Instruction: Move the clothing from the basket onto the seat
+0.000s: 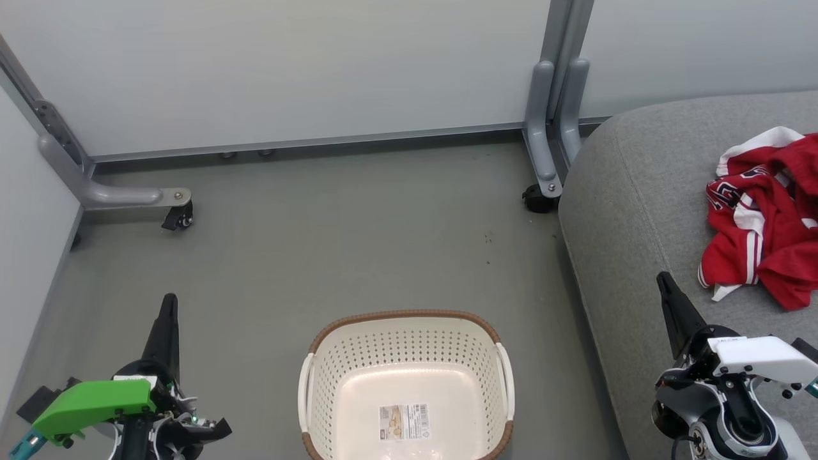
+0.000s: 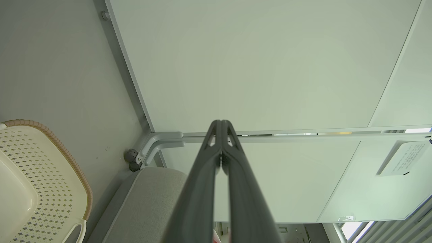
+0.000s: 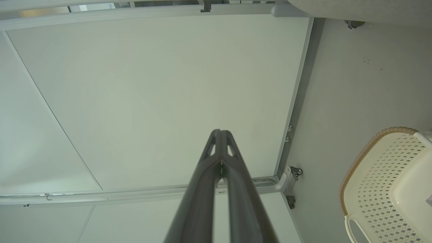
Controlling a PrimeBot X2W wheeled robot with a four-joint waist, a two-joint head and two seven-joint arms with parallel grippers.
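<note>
At bottom centre, the basket [image 1: 402, 315] holds only its barcode sticker [image 1: 404, 421]. Red clothing [image 1: 776, 220] lies heaped on the grey seat [image 1: 639, 191] at right, cut off by the frame, probably both garments. Left gripper [image 1: 169, 303] and right gripper [image 1: 664, 284] rest in the lower corners, fingers pressed together, empty, suggesting the job is finished.

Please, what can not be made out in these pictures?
- Clothing on the seat: head view's right edge cuts it; garment count unclear.
- Basket: head view's bottom edge cuts its near rim.
- Basket sticker: print too small, head view.
- Wall notice: text too small, left wrist view.
</note>
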